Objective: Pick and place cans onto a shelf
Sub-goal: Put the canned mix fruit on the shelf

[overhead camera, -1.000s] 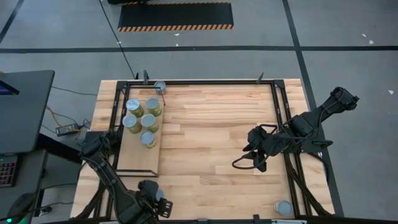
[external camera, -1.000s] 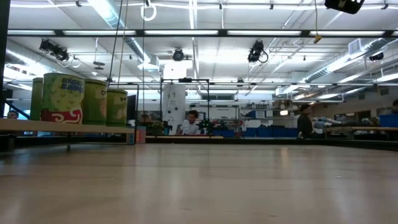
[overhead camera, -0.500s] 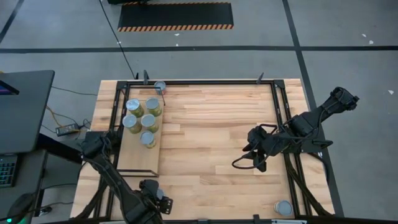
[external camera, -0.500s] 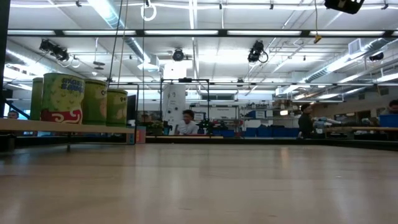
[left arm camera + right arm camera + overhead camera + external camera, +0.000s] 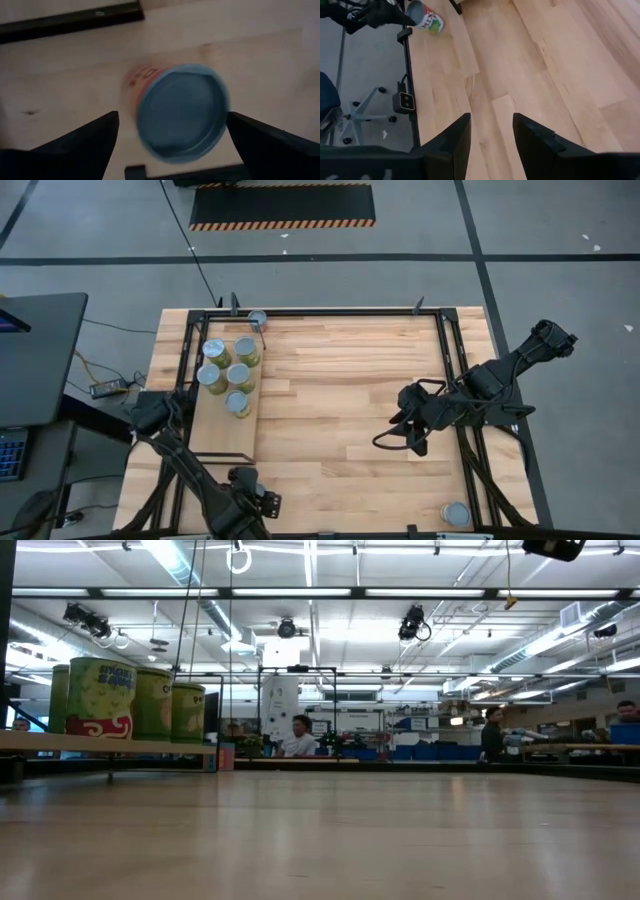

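Note:
My left gripper [image 5: 250,502] is at the table's near edge, left of the middle, open and pointing down over a can [image 5: 182,112] with a round grey top and a red-marked label. Its two fingers stand on either side of the can; I cannot tell whether they touch it. The gripper hides most of this can in the high view. Several cans [image 5: 227,370] stand upright on the far part of the pale shelf board [image 5: 222,435]; they also show in the low view [image 5: 100,698]. My right gripper [image 5: 388,442] is open and empty over the table's right half.
One can [image 5: 257,317] stands at the table's far edge beside the black frame. Another can [image 5: 456,513] stands at the near right corner. The black metal frame [image 5: 330,311] runs around the tabletop. The near part of the shelf board is bare. People show in the room beyond.
My left gripper has moved down a little toward the can at the near edge. My right arm has kept still.

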Action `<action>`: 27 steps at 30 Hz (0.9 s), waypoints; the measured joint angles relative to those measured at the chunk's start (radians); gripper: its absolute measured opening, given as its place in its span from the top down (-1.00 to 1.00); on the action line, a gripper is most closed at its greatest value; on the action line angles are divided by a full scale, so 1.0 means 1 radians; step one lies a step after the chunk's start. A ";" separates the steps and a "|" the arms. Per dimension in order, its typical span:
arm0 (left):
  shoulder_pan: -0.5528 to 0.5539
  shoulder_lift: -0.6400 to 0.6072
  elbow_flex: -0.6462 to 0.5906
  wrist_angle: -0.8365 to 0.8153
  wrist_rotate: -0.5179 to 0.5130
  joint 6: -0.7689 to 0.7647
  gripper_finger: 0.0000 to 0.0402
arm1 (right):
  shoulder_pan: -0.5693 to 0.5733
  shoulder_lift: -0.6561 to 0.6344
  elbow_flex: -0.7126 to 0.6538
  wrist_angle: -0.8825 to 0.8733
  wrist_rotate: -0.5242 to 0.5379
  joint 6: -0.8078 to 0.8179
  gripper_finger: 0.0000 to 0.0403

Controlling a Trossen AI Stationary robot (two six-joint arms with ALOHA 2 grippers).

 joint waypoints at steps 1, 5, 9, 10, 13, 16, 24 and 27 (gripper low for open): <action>0.002 0.003 -0.001 -0.005 0.000 0.002 -0.88 | 0.000 0.000 0.000 0.006 0.000 0.000 0.24; 0.013 0.003 -0.001 -0.009 -0.004 0.009 -0.88 | 0.000 0.000 0.000 0.020 0.000 0.000 0.24; 0.019 0.001 -0.001 -0.014 -0.006 0.017 -0.88 | 0.000 0.000 0.000 0.033 0.000 0.001 0.24; 0.019 0.001 -0.001 -0.015 -0.006 0.017 -0.88 | 0.000 0.000 0.000 0.036 0.000 0.001 0.24; 0.014 0.000 -0.001 -0.017 -0.002 0.011 -0.88 | 0.000 0.000 0.000 0.040 0.000 0.011 0.24; 0.011 0.001 -0.001 -0.014 0.000 0.008 -0.88 | 0.000 0.000 0.000 0.041 0.000 0.019 0.24; 0.032 0.023 0.000 -0.022 -0.031 0.043 -0.88 | 0.000 0.000 0.000 0.042 0.000 0.019 0.24; 0.045 0.023 0.000 -0.040 -0.046 0.058 -0.88 | 0.000 0.000 0.000 0.042 0.000 0.019 0.24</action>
